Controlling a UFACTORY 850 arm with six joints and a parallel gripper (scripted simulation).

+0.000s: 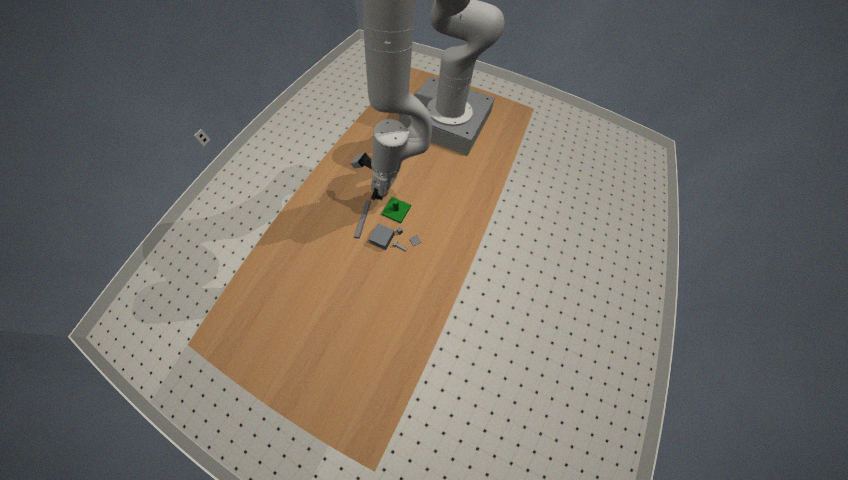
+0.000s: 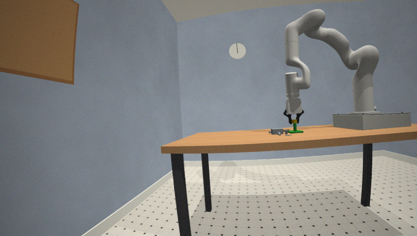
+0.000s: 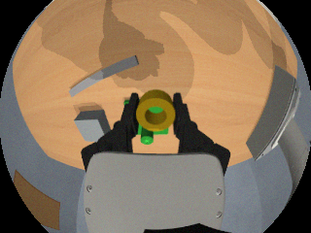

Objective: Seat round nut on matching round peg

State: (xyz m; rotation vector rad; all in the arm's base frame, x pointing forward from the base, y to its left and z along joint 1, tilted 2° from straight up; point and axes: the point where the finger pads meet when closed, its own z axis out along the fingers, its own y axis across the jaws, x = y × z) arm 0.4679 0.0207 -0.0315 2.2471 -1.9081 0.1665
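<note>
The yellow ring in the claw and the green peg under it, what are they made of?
The yellow ring looks like smooth, matte plastic: one flat colour, no shine or grain, though painted metal could look alike. The green peg and its base seem the same plain plastic. The black claw pinching the ring looks like hard dark plastic or coated metal.
</note>
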